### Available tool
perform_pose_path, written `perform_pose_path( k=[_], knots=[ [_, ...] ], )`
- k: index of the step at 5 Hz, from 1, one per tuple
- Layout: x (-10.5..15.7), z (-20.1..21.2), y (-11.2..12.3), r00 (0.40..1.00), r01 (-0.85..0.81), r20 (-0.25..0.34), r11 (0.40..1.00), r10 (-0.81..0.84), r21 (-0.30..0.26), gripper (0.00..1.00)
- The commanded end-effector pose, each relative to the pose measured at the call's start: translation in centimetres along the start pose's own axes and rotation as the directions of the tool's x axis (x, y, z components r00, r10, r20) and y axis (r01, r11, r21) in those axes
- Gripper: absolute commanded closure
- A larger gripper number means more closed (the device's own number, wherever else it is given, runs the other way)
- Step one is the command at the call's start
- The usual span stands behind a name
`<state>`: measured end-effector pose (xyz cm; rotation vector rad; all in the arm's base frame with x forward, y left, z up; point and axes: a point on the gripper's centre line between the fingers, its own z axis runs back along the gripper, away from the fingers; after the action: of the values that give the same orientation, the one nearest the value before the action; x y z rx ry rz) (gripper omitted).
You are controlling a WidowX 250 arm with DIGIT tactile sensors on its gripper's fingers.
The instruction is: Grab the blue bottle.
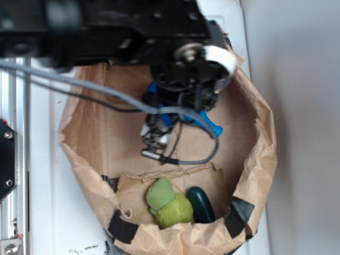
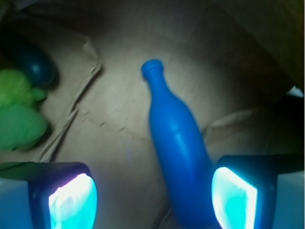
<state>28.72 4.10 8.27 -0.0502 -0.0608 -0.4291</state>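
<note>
Brown paper bag (image 2: 119, 119) floor below, tool (image 2: 152, 195) spread wide, blue bottle (image 2: 178, 157) hugging the right pad (image 2: 233, 198): shift right to centre it, then squeeze.

A green plush toy (image 1: 170, 206) touches a dark green object (image 1: 201, 204) (inside the paper bag (image 1: 85, 138)).

No readable text from my end. I checked the blue bottle (image 2: 178, 148) in the wrist view: plain plastic, no label or brand. The paper bag (image 1: 255, 159) has no print that I can make out, and the arm housing in the exterior view is too blurred to show any markings or numbers.
</note>
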Motion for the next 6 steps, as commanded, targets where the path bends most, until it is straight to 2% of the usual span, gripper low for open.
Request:
perform_pose_path(
  k=[1, 2, 3, 4, 5, 6],
  knots=[
    [2.1, -0.9, 1.9, 0.999, 0.031, 0.012, 0.999, -0.031, 0.029, 0.0],
    [2.4, -3.9, 3.3, 0.996, 0.086, -0.03, 0.994, -0.084, 0.065, 0.0],
    [1.8, -4.3, 3.1, 0.993, 0.113, -0.016, 0.992, -0.113, 0.059, 1.0],
    [1.8, -3.3, 2.7, 0.99, 0.14, 0.016, 0.989, -0.141, 0.046, 1.0],
    [1.9, -0.4, 1.7, 0.985, 0.16, 0.066, 0.987, -0.158, -0.03, 1.0],
    [-2.1, 4.7, -0.6, 0.986, 0.142, 0.106, 0.977, -0.126, -0.16, 1.0]
  ],
)
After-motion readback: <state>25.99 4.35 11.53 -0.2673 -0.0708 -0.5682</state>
